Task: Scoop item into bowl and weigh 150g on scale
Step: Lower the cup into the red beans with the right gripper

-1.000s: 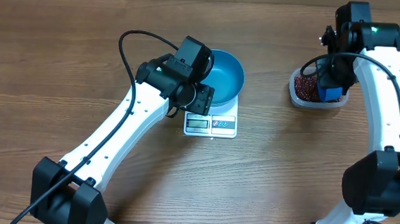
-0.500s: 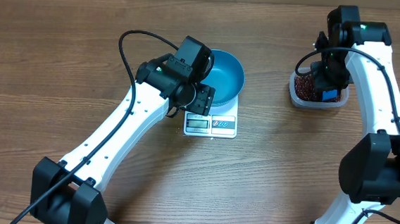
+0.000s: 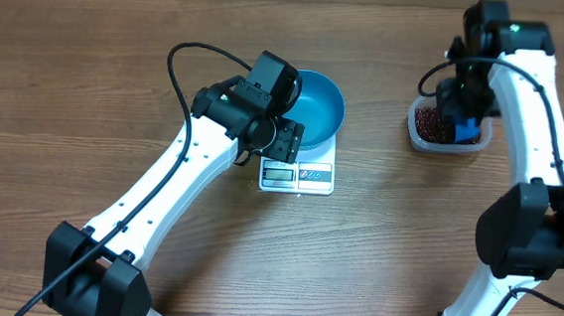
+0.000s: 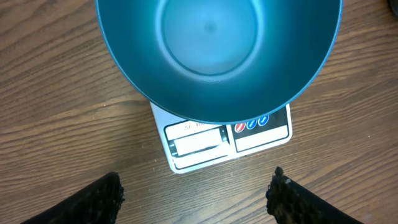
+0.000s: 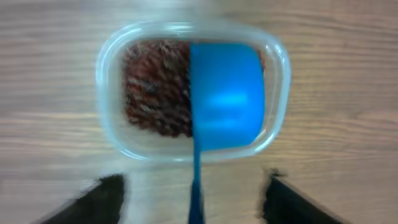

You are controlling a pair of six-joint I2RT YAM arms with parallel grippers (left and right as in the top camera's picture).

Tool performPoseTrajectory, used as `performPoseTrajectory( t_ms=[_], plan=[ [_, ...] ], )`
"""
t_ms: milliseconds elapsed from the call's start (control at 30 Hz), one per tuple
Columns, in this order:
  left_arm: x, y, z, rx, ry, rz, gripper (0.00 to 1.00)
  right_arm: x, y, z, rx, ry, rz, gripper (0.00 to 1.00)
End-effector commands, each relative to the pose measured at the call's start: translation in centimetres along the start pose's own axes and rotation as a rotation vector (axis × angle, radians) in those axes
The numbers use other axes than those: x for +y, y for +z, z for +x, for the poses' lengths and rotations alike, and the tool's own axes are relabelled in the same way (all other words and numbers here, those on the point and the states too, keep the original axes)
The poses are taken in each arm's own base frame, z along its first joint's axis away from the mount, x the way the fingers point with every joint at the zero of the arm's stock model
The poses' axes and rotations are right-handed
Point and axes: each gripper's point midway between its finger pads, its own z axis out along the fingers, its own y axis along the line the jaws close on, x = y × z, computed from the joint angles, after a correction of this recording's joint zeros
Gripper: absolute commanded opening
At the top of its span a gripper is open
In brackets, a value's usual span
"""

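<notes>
- The beans [image 5: 152, 93] lay heaped in the clear tub [image 5: 107, 68], with the blue scoop [image 5: 227, 93] lying in it.
- My right gripper [image 5: 194, 183] hung above the tub, jaws wide apart. The scoop handle ran between them, ungripped.
- The bowl [image 4: 211, 50] sat on the scale [image 4: 261, 134].
- My left gripper [image 4: 196, 186] hovered before the scale, jaws wide apart, holding nothing.

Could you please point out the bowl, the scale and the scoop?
blue bowl [image 4: 211, 56], left wrist view, inner floor.
scale [image 4: 261, 134], left wrist view, front panel right of the display.
blue scoop [image 5: 227, 93], right wrist view, its cup part.
</notes>
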Motion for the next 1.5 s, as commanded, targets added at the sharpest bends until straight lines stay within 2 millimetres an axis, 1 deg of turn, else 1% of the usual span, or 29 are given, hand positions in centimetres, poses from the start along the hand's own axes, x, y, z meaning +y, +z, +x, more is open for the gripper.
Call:
performPoseTrajectory(
  t_ms=[0, 33, 100, 133, 200, 367, 467, 600, 667, 733, 800, 867, 1000, 1033, 1100, 1167, 1233, 1333, 1433, 1467],
  plan=[
    [-0.3, -0.3, -0.5, -0.016, 0.026, -0.001, 0.80, 0.9, -6.8, -0.7, -0.172, 0.040, -0.110, 0.83],
    [-0.3, -0.3, -0.5, -0.016, 0.026, -0.001, 0.81, 1.0, -7.5, -0.4, -0.184, 0.040, -0.120, 0.84],
    [-0.3, -0.3, -0.5, -0.016, 0.026, -0.001, 0.82, 0.9, -8.3, 0.2, -0.185, 0.068, -0.116, 0.93],
    [-0.3, -0.3, -0.5, -0.018, 0.026, 0.000, 0.83, 0.8, -8.3, 1.0, -0.157, 0.081, -0.111, 1.00],
    [-0.3, -0.3, -0.6, -0.022, 0.026, 0.001, 0.84, 0.8, -7.9, 1.4, -0.136, 0.097, -0.111, 1.00],
    [0.1, -0.3, -0.7, -0.029, 0.026, -0.024, 0.86, 0.6, -7.0, 1.1, -0.144, 0.122, -0.092, 1.00],
    [0.4, -0.3, -0.8, -0.033, 0.026, -0.041, 0.87, 0.0, -7.9, 1.4, -0.161, 0.147, -0.062, 1.00],
    [0.5, -0.3, -0.9, -0.039, 0.025, -0.048, 0.88, -0.6, -10.3, 2.0, -0.228, 0.175, -0.049, 1.00],
    [0.5, -0.3, -1.0, -0.039, 0.021, -0.048, 0.88, -0.5, -11.3, 2.4, -0.263, 0.187, -0.061, 1.00],
    [0.5, -0.3, -1.0, -0.039, 0.016, -0.048, 0.89, -0.5, -11.4, 2.7, -0.289, 0.200, -0.065, 1.00],
    [0.5, -0.3, -1.0, -0.039, 0.007, -0.048, 0.89, -0.8, -10.8, 3.0, -0.315, 0.225, -0.042, 1.00],
    [0.5, -0.3, -1.0, -0.040, -0.005, -0.047, 0.89, -1.1, -9.5, 3.1, -0.339, 0.237, -0.016, 0.99],
    [0.5, -0.3, -1.1, -0.045, -0.009, -0.045, 0.86, 0.1, -5.7, 3.1, -0.333, 0.215, -0.046, 1.00],
    [0.4, -0.3, -1.1, -0.045, -0.009, -0.045, 0.86, 0.4, -4.5, 3.0, -0.329, 0.214, -0.054, 1.00],
    [0.4, -0.3, -1.1, -0.046, -0.009, -0.044, 0.85, 0.8, -3.1, 2.3, -0.350, 0.215, -0.065, 1.00],
    [0.4, -0.3, -1.1, -0.045, -0.009, -0.044, 0.85, 1.2, -2.5, 1.7, -0.375, 0.202, -0.085, 1.00],
    [0.4, -0.3, -1.0, -0.042, -0.009, -0.040, 0.84, 1.6, -2.4, 1.5, -0.383, 0.155, -0.102, 0.99],
    [0.2, -0.2, -0.8, -0.033, -0.013, -0.029, 0.84, 1.7, -2.3, 1.6, -0.380, 0.137, -0.099, 0.84],
    [0.0, -0.2, -0.8, -0.028, -0.013, -0.018, 0.84, 1.7, -1.8, 1.9, -0.367, 0.110, -0.090, 0.67],
    [0.0, -0.2, -0.8, -0.028, -0.013, -0.019, 0.84, 1.7, -1.7, 1.9, -0.364, 0.090, -0.086, 0.64]
  ],
)
